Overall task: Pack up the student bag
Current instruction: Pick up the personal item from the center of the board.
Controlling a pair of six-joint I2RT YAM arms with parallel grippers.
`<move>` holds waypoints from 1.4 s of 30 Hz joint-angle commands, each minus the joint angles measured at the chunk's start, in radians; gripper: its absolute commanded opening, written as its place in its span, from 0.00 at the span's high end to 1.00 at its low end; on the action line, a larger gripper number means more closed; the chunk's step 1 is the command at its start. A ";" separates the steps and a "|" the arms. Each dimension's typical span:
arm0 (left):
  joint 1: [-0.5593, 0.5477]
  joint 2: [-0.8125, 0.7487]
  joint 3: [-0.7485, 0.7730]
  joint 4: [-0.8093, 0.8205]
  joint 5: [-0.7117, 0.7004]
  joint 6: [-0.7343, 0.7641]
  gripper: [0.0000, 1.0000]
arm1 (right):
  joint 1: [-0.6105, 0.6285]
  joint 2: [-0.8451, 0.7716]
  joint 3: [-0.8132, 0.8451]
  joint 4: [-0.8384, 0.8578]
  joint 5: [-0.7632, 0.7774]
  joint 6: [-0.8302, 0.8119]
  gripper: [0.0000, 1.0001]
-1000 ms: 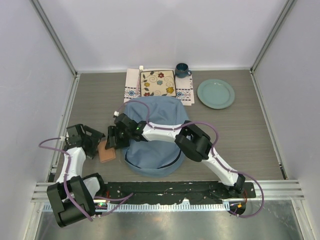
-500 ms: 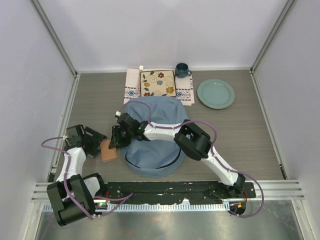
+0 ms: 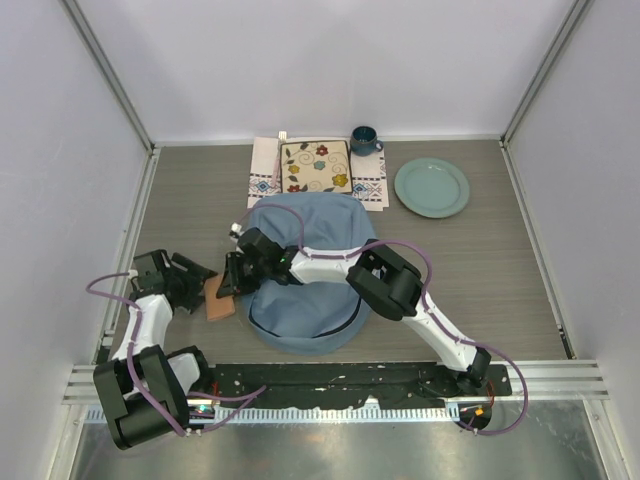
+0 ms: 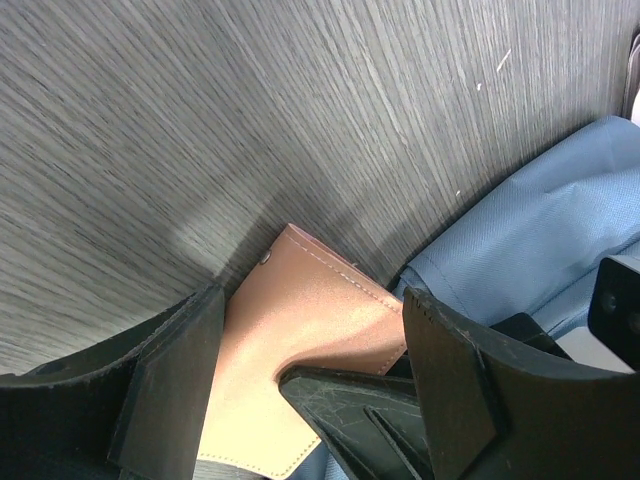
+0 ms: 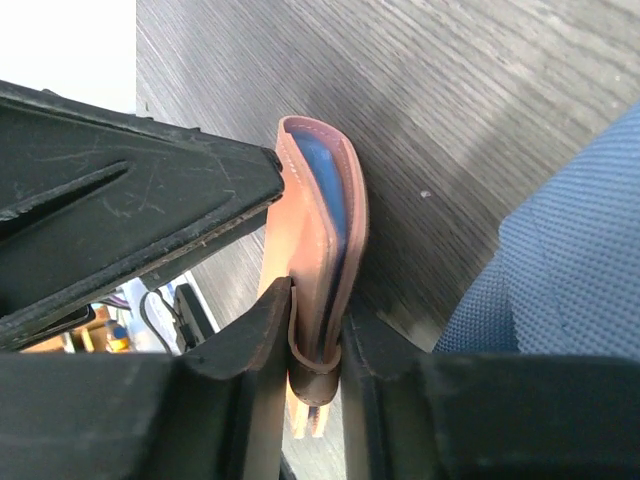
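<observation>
The student bag (image 3: 310,300), light blue and soft, lies flat in the middle of the table. At its left edge is a tan leather wallet (image 3: 219,301). My right gripper (image 3: 229,284) reaches across the bag and is shut on the wallet (image 5: 320,190), which stands edge-on between its fingers, blue lining showing. My left gripper (image 3: 203,282) comes from the left. Its jaws stand open on either side of the wallet (image 4: 300,330). One right finger (image 4: 340,395) lies across the wallet's face, with the bag (image 4: 520,230) just beyond.
At the back are a white patterned cloth mat (image 3: 265,170) with a floral square (image 3: 316,166) on it, a dark blue mug (image 3: 364,139) and a green plate (image 3: 431,187). Walls close in the left, right and back sides.
The right jaws have closed onto the wallet. The left jaws have narrowed round it and that gripper has edged closer. The wallet has shifted slightly towards the bag.
</observation>
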 commanded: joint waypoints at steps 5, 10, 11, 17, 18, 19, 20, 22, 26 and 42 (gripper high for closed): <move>-0.006 -0.056 0.036 -0.150 -0.014 0.023 0.21 | 0.013 -0.089 -0.056 0.064 0.010 -0.038 0.92; -0.006 -0.194 0.174 -0.291 -0.083 0.046 0.09 | 0.004 -0.245 -0.152 0.110 0.044 -0.092 0.93; -0.007 -0.216 0.231 -0.335 -0.103 0.050 0.06 | 0.001 -0.271 -0.189 0.117 0.052 -0.097 0.93; -0.004 -0.280 0.400 -0.409 -0.139 0.107 0.00 | -0.048 -0.504 -0.377 0.162 0.141 -0.127 0.94; -0.006 -0.279 0.411 -0.412 -0.130 0.116 0.00 | -0.059 -0.535 -0.402 0.169 0.145 -0.127 0.93; -0.007 -0.277 0.420 -0.397 -0.098 0.129 0.00 | -0.070 -0.565 -0.425 0.182 0.147 -0.127 0.93; -0.006 -0.274 0.432 -0.391 -0.079 0.144 0.00 | -0.090 -0.602 -0.477 0.203 0.155 -0.129 0.93; -0.008 -0.273 0.437 -0.338 -0.030 0.168 0.01 | -0.110 -0.717 -0.533 0.200 0.219 -0.129 0.93; -0.007 -0.245 0.446 -0.265 0.109 0.199 0.02 | -0.176 -0.915 -0.686 0.135 0.417 -0.156 0.93; -0.750 0.184 0.786 -0.265 -0.263 0.380 0.07 | -0.400 -1.323 -0.941 -0.156 0.685 -0.117 0.94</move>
